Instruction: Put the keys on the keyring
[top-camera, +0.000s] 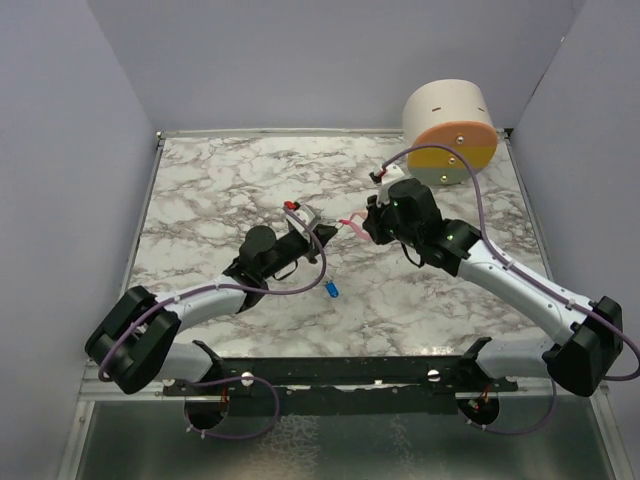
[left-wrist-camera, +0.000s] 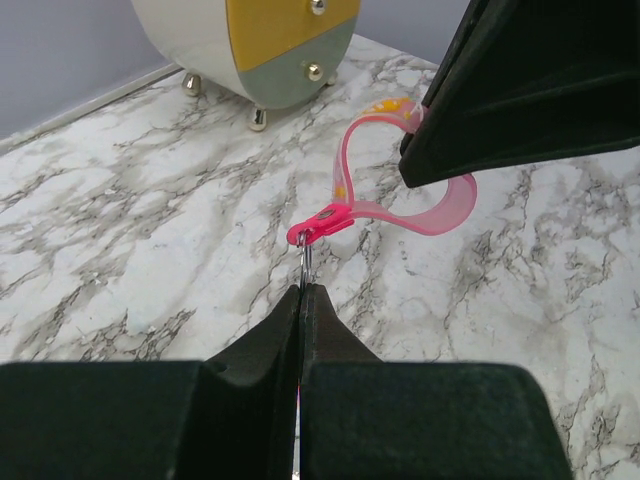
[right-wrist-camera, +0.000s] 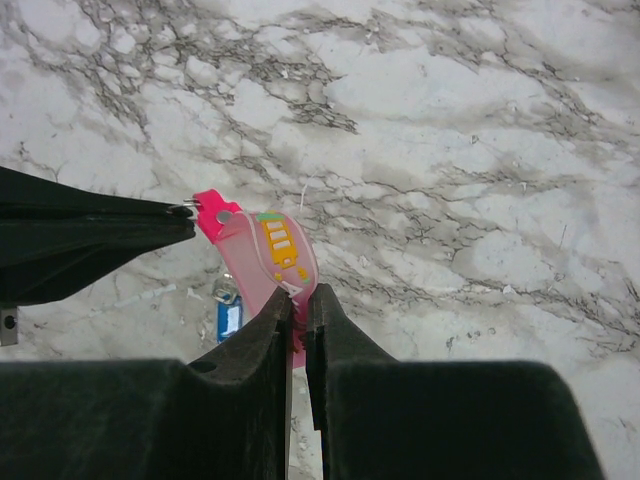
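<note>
The left gripper (left-wrist-camera: 303, 290) is shown clenched on the thin silver wire ring (left-wrist-camera: 306, 268) of the keyring (left-wrist-camera: 322, 222). The ring is pinched edge-on between the black fingertips. From the ring's hot-pink clip, the keyring's translucent pink strap (left-wrist-camera: 440, 215), printed with yellow marks, is curved in a loop across to the right gripper (right-wrist-camera: 298, 298). That gripper's fingers are closed tight on the strap's other end. The keyring is thus held off the marble table (top-camera: 230, 180) between the two grippers, which are set close together, tip facing tip.

The blue-headed key (right-wrist-camera: 229, 316) is seen lying flat on the marble, just to the near side of the keyring. It is touched by neither gripper. In the right wrist view it is pictured directly under the strap's loop.

A round white container (top-camera: 450, 125) with an orange-and-yellow face is stood well beyond the keyring, on the right arm's side, at the table's far edge.
</note>
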